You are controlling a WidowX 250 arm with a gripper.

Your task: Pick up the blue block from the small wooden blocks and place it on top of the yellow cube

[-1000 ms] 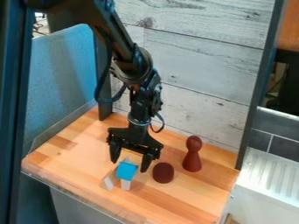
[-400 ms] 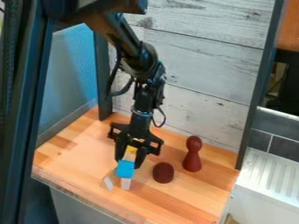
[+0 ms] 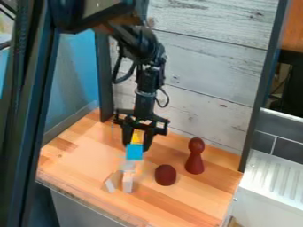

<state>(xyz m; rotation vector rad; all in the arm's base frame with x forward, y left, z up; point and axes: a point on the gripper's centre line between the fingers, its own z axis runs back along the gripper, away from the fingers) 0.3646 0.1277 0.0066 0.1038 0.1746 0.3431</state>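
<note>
In the camera view, the black arm point(image 3: 141, 48) comes in from the top L and hangs down w/ its end effector point(image 3: 137, 147) over the rear-middle of the wooden counter point(image 3: 80, 166). The end effector is partly closed, w/ a narrow gap btwn its two fingers, and has hold of a yellow piece point(image 3: 136, 138). A blue block point(image 3: 134, 152) sits directly under the yellow piece, its top up btwn the fingertips; can't tell if the two are joined. Just below the blue block is a pale, blurred patch point(image 3: 129, 166), too unclear to ID. Nearer the counter's front edge, a pale upright block point(image 3: 128, 181) stands w/ a pale slanted piece point(image 3: 110, 185) just to its L. To the R of these, near the pale upright block, is a dark red rounded piece point(image 3: 165, 175), & farther R and a bit back stands a dark red pawn-shaped piece point(image 3: 195, 160), upright, w/ a round head and wide base. Behind the counter is a whitewashed plank wall point(image 3: 204, 66), a blue panel point(image 3: 74, 84) to the L, & a white ribbed surface point(image 3: 275, 177) + dark gray tiles point(image 3: 287, 133) at far R.
</note>
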